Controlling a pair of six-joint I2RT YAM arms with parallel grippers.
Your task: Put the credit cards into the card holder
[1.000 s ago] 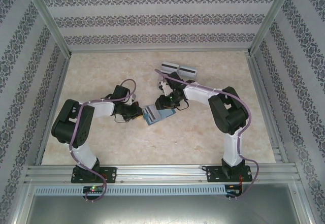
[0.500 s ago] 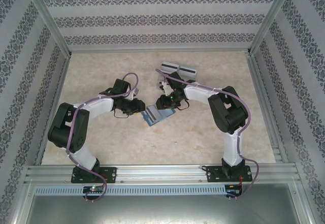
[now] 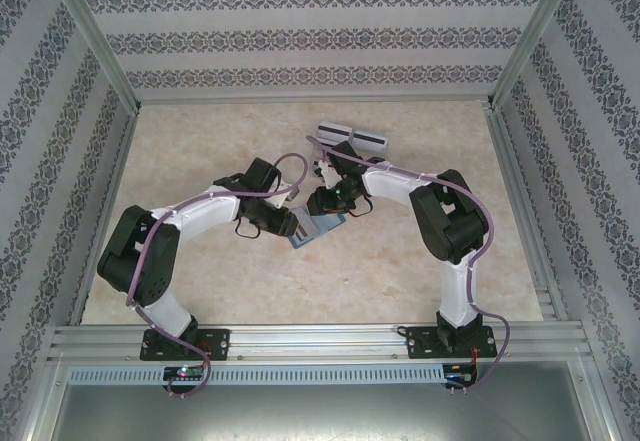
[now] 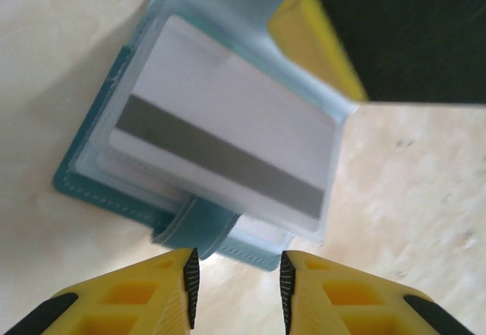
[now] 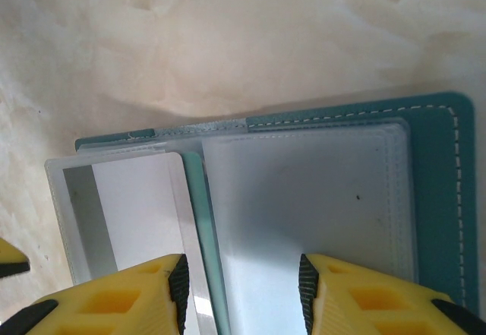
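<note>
The card holder (image 3: 318, 229) lies open at mid-table, teal-blue cover (image 5: 437, 198) down and clear sleeves up. A white credit card with a grey stripe (image 4: 220, 153) sits inside a sleeve, and beside it the thin edge of a teal card (image 5: 199, 221) shows. My left gripper (image 4: 235, 289) is open just off the holder's strap tab (image 4: 199, 225), with nothing between its fingers. My right gripper (image 5: 243, 289) stands open over the sleeves, one yellow finger (image 4: 307, 42) at a sleeve's corner. Two more grey-white cards (image 3: 352, 137) lie behind the right arm.
Metal rails (image 3: 320, 339) run along the near edge and patterned walls (image 3: 320, 41) close in the other three sides. Bare marble table (image 3: 200, 141) stretches to the left and in front of the holder.
My left arm has reached to the right, bringing its gripper up to the holder's left edge. The right arm and the holder have stayed put.
</note>
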